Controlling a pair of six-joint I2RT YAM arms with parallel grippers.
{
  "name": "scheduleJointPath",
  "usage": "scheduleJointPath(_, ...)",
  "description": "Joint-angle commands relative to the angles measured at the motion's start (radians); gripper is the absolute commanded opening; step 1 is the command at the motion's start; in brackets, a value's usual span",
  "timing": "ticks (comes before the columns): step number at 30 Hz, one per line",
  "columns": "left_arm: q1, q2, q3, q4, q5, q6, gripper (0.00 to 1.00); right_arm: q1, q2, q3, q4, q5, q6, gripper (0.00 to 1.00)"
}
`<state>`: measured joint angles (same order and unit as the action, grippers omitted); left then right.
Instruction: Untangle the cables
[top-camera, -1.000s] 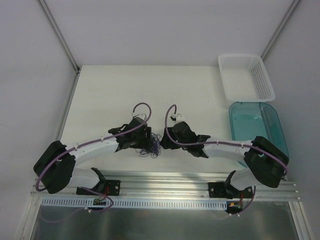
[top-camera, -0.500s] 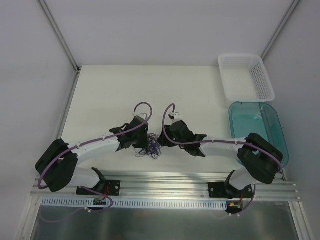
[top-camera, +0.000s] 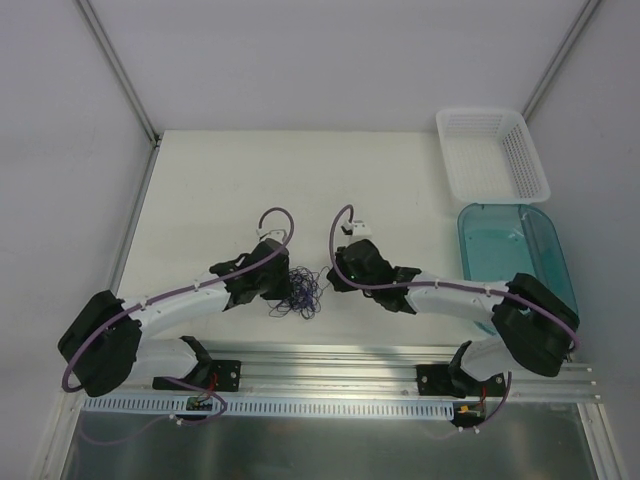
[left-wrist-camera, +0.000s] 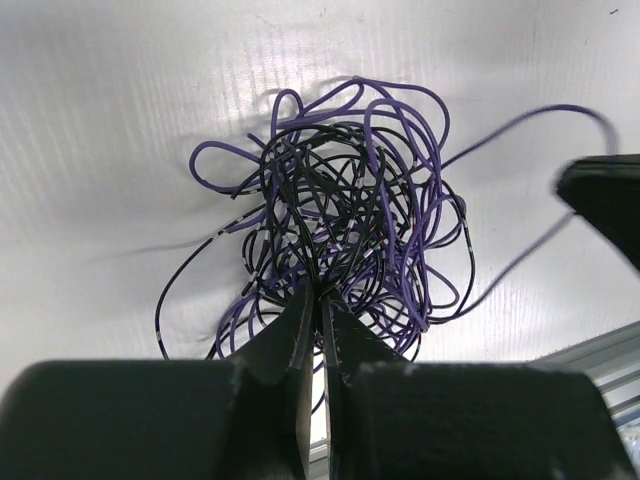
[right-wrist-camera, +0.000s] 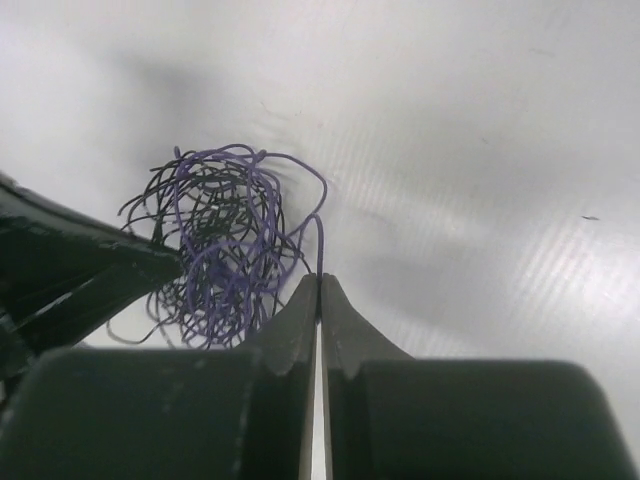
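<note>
Top view, cables: the dark purplish wad of cables (top-camera: 298, 292) lies on the tabletop (top-camera: 220, 190), toward its near edge. It sits between the left tool (top-camera: 284, 288) and the right tool (top-camera: 331, 281).
Left wrist view, left tool: the jaws are together, pinching black strands at the wad's near edge, and loops fan out beyond.
Right wrist view, right tool: the jaws are together on a single purple strand leading out of the wad.
Step, as judged: both sides are gripped, ready to be drawn apart.
Next move: slow pulls in opposite directions, watching that the thin strands neither slip free nor knot tighter.
</note>
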<state>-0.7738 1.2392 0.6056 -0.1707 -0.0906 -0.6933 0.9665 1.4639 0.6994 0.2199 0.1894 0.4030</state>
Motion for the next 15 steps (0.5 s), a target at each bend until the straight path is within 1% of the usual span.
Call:
scheduleJointPath(1,-0.012,-0.050,-0.033,-0.019,-0.061,-0.066,0.00,0.005,-0.230,0.028,-0.143,0.125,-0.036,0.01)
scheduleJointPath(2,-0.012,-0.061,-0.036,-0.041,-0.086,-0.074,0.00,0.006,-0.275,0.041,-0.246,0.151,-0.064,0.01)
scheduleJointPath(3,-0.012,-0.066,-0.036,-0.052,-0.101,-0.077,0.00,0.006,-0.319,0.051,-0.295,0.197,-0.075,0.01)
scheduleJointPath(4,-0.010,-0.070,-0.035,-0.064,-0.115,-0.083,0.00,0.005,-0.420,0.058,-0.342,0.221,-0.084,0.01)
scheduleJointPath(5,-0.009,-0.076,-0.033,-0.079,-0.127,-0.083,0.00,0.005,-0.465,0.069,-0.429,0.243,-0.095,0.01)
scheduleJointPath(7,-0.004,-0.080,-0.024,-0.111,-0.155,-0.080,0.00,0.003,-0.554,0.113,-0.523,0.307,-0.124,0.01)
scheduleJointPath(8,0.002,-0.081,-0.021,-0.119,-0.161,-0.078,0.00,0.005,-0.630,0.129,-0.607,0.327,-0.133,0.01)
scheduleJointPath(10,0.011,-0.081,-0.007,-0.138,-0.178,-0.062,0.00,0.002,-0.694,0.179,-0.678,0.372,-0.153,0.01)
scheduleJointPath(11,0.022,-0.080,-0.003,-0.142,-0.182,-0.054,0.00,0.003,-0.727,0.195,-0.745,0.389,-0.153,0.01)
scheduleJointPath(15,0.063,-0.073,0.031,-0.171,-0.212,-0.019,0.00,0.003,-0.885,0.261,-0.864,0.478,-0.158,0.01)
